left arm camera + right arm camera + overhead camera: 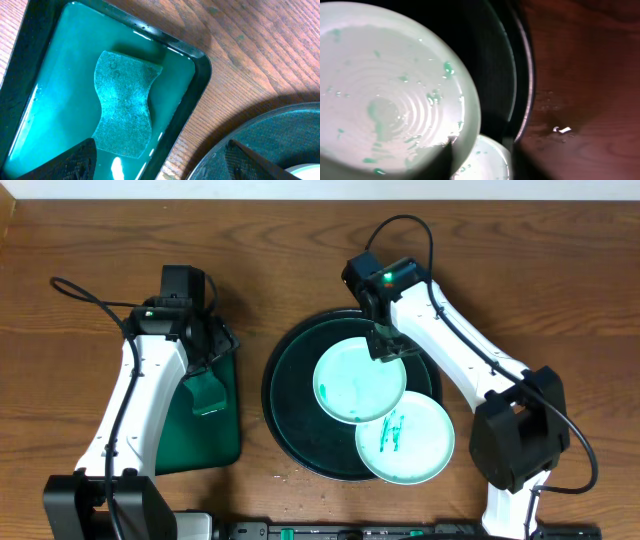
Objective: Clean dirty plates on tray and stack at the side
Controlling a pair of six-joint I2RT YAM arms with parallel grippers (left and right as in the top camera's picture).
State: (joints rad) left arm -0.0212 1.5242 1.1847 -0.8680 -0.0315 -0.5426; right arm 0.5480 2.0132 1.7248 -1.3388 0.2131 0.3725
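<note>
Two white plates with green smears rest on a round black tray point(283, 352). The upper plate point(350, 385) has faint green streaks; in the right wrist view point(385, 85) it fills the left side. My right gripper point(386, 346) is partly open at its far right rim point(451, 146). The lower plate point(410, 445) with green marks overhangs the tray's front right and shows below the upper plate point(487, 161). My left gripper point(220, 340) is open point(160, 167) above a green sponge point(122, 102), which lies in a basin point(197, 80) of green water.
The basin point(205, 442) stands left of the round tray, whose rim shows in the left wrist view point(260, 122). Bare wooden table with a few droplets point(560, 130) lies to the right of the tray. A dark rail runs along the table's front edge point(330, 530).
</note>
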